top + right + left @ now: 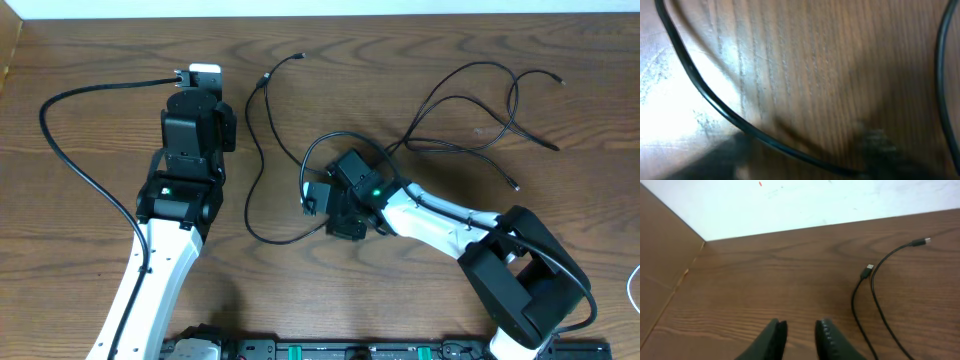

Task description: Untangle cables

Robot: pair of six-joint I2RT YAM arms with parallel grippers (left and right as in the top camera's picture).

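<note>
Two cable ends (867, 270) lie near the desk's (765, 270) far edge before the left gripper's (801, 327) parted, empty jaws; the right gripper's (313, 196) jaws are open, but whether they are closing is unclear.

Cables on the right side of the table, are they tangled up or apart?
Tangled. From above, the black cables loop and cross over each other several times; whether they are knotted, cannot tell.

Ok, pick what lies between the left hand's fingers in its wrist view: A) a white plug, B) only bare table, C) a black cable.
B: the left hand has only bare table in its gap; the black cables lie off to its right.
</note>
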